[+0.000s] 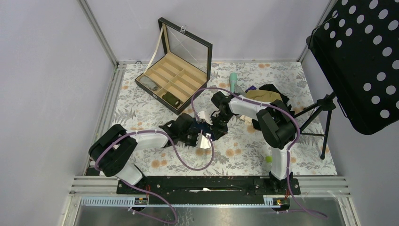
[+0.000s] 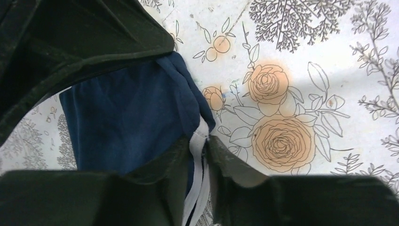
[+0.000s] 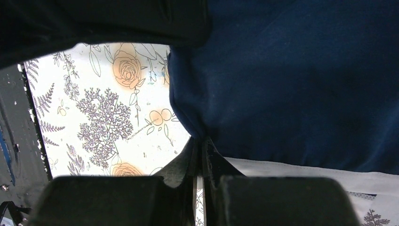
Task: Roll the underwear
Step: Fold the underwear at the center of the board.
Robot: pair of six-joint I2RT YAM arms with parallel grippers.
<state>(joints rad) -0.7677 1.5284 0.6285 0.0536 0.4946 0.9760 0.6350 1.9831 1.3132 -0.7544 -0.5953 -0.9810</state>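
The left gripper (image 2: pixel 201 151) pinches the white waistband of the small navy-blue cloth underwear (image 2: pixel 127 117); the right gripper (image 3: pixel 201 151) pinches its right side.

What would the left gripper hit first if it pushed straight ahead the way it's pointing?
The underwear. Its white band sits between the fingers of the left gripper, with navy cloth directly ahead and no free gap in that line.

Soft matt cloth — underwear (image 2: pixel 127 117)
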